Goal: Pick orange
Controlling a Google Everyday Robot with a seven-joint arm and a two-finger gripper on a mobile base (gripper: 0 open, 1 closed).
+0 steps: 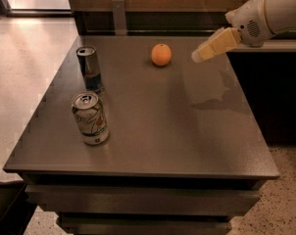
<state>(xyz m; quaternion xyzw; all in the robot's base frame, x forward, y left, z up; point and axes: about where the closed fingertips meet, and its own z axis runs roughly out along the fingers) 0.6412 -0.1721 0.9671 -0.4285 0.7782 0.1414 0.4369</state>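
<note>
The orange (161,55) is a small round fruit sitting on the far middle of the dark grey table (167,131). My gripper (202,54) comes in from the upper right on a white arm and hangs above the table's far right part. Its cream fingers point left and down toward the orange, a short way to the right of it and not touching it. Nothing is held in the gripper.
A slim dark can (90,68) stands at the far left of the table. A wider light-coloured can (90,117) stands in front of it near the left edge. A wooden wall and a ledge run behind the table.
</note>
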